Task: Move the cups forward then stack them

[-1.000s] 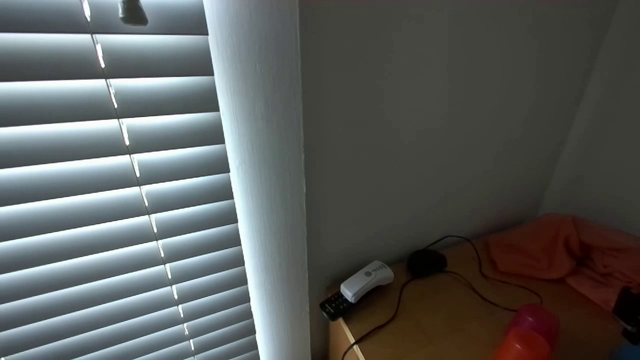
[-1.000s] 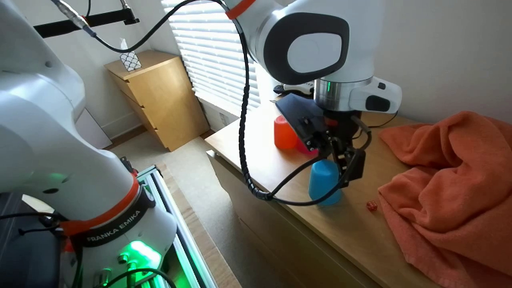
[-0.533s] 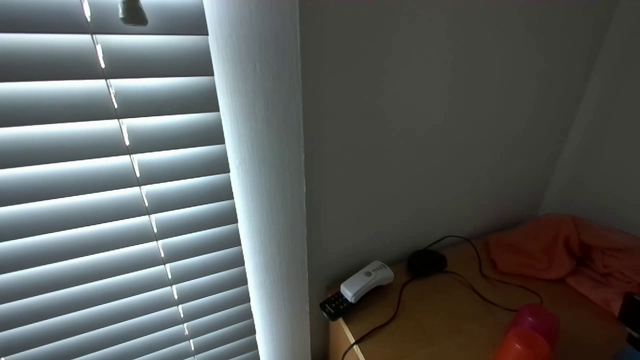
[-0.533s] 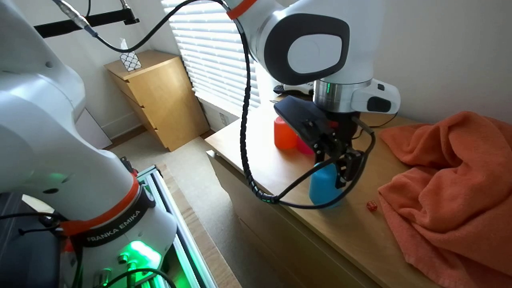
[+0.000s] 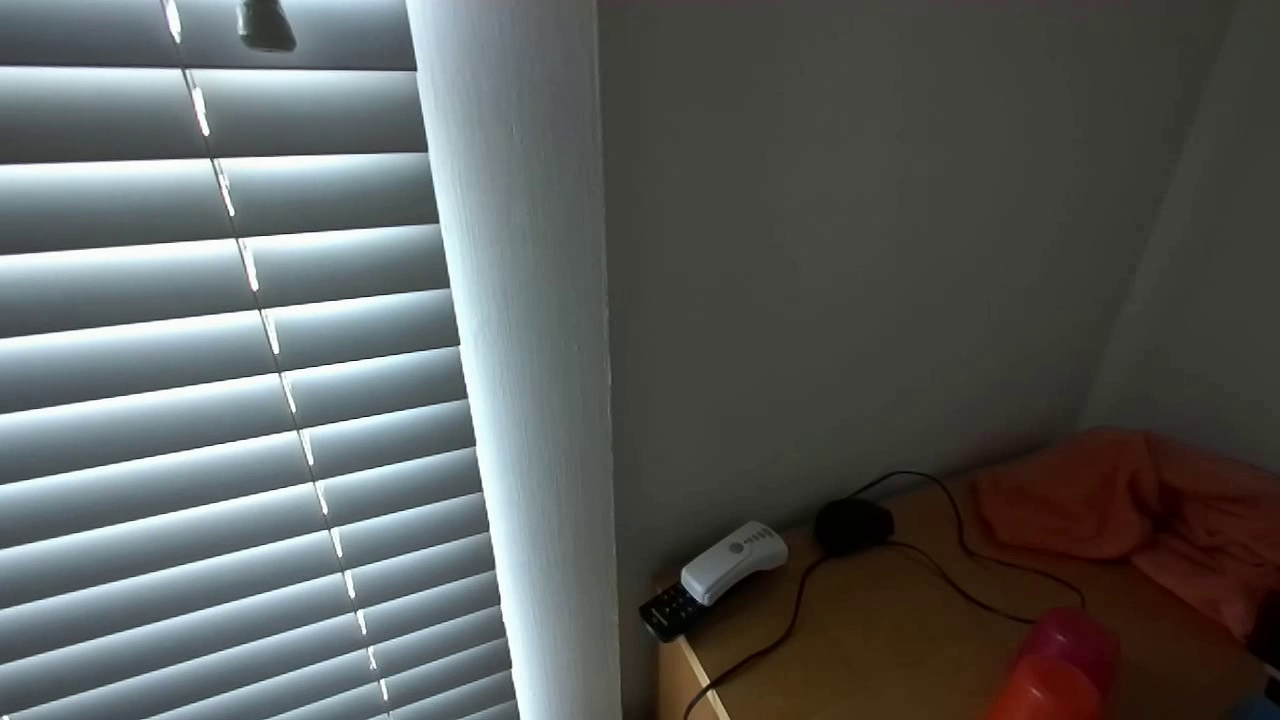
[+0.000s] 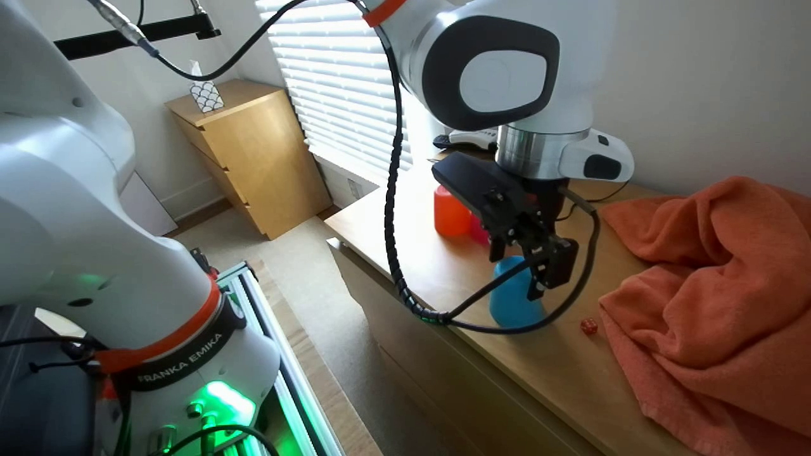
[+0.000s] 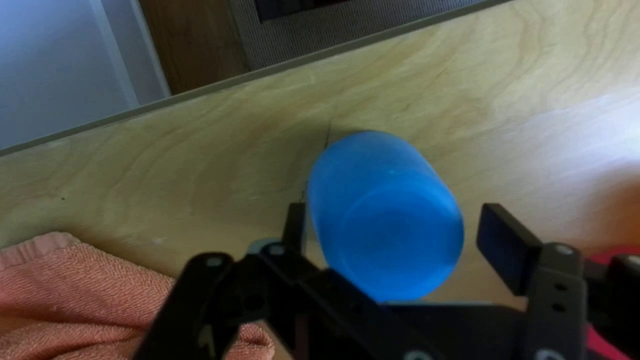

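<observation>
A blue cup (image 6: pixel 510 301) stands on the wooden dresser top, closed end up. In the wrist view the blue cup (image 7: pixel 395 235) sits between the fingers of my gripper (image 7: pixel 392 222). The gripper is open; the left finger is close beside the cup and the right finger is apart from it. In an exterior view the gripper (image 6: pixel 517 271) is over the cup's upper part. An orange-red cup (image 6: pixel 451 212) and a pink cup (image 6: pixel 479 231) stand side by side farther back. They also show in an exterior view, orange-red (image 5: pixel 1045 692) and pink (image 5: pixel 1078 640).
An orange towel (image 6: pixel 716 304) lies crumpled beside the gripper. A small red die (image 6: pixel 588 326) lies near it. A white remote (image 5: pixel 735 562), a black device (image 5: pixel 853 525) and a cable lie by the wall. The dresser edge (image 7: pixel 250 75) runs close past the blue cup.
My wrist has turned, swinging the gripper and its cable slightly, and the fingers now straddle the blue cup. In an exterior view the gripper has shifted toward the right edge. The cups look unmoved.
</observation>
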### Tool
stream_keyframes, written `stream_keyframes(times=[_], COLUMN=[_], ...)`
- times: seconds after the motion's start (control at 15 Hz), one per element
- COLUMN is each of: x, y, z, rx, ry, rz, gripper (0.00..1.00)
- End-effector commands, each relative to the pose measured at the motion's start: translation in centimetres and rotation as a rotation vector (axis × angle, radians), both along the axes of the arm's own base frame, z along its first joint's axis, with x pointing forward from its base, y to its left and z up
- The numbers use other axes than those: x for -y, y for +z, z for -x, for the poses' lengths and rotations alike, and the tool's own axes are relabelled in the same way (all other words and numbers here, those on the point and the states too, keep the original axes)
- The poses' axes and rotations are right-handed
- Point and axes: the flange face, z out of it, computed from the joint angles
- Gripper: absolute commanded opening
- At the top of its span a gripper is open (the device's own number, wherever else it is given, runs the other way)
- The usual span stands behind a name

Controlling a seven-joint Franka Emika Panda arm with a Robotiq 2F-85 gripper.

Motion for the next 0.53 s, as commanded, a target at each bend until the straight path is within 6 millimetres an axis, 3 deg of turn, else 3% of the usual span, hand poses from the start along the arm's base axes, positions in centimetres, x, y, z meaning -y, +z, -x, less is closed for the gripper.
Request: stream_keyframes(times=[0.0, 0.13, 0.47], x=[0.4, 0.3, -0.9], y=[0.6, 0.9, 3.4], z=[-0.4, -0.8, -1.1], rx=[0.034, 0.037, 0.035], ry=[0.027, 0.043, 0.087], rz=[-0.007, -0.015, 0.008], gripper=[0.56, 0.42, 0.42])
